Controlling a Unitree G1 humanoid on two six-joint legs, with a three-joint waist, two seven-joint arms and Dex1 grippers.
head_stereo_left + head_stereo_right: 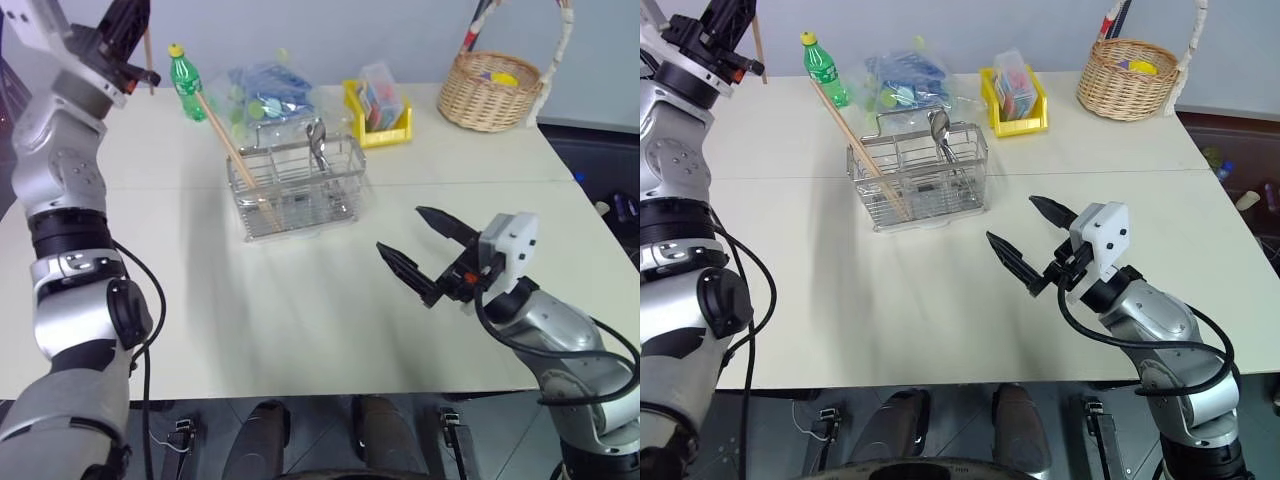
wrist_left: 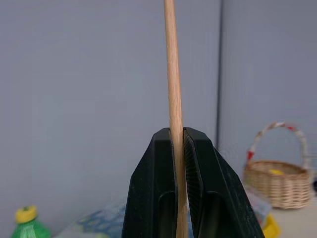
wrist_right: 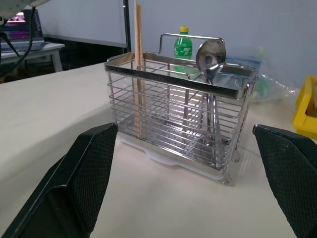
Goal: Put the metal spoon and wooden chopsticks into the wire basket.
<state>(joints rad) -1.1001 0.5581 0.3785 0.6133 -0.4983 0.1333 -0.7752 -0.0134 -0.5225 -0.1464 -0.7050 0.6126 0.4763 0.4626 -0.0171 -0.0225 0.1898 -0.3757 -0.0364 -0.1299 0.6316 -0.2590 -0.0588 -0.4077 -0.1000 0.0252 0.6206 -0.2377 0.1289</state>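
With two chopsticks [image 1: 862, 148] and the metal spoon [image 3: 210, 62] already standing in the wire basket [image 1: 298, 190], the third chopstick [image 2: 174, 114], pinched in the raised left gripper [image 2: 180, 141], is best lowered tip-first into a compartment while the right gripper [image 1: 422, 254] is kept wide open nearby.

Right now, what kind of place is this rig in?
Probably a lab or test room, not a kitchen: a plain white table against a bare wall, staged props like the wicker basket and yellow bin.
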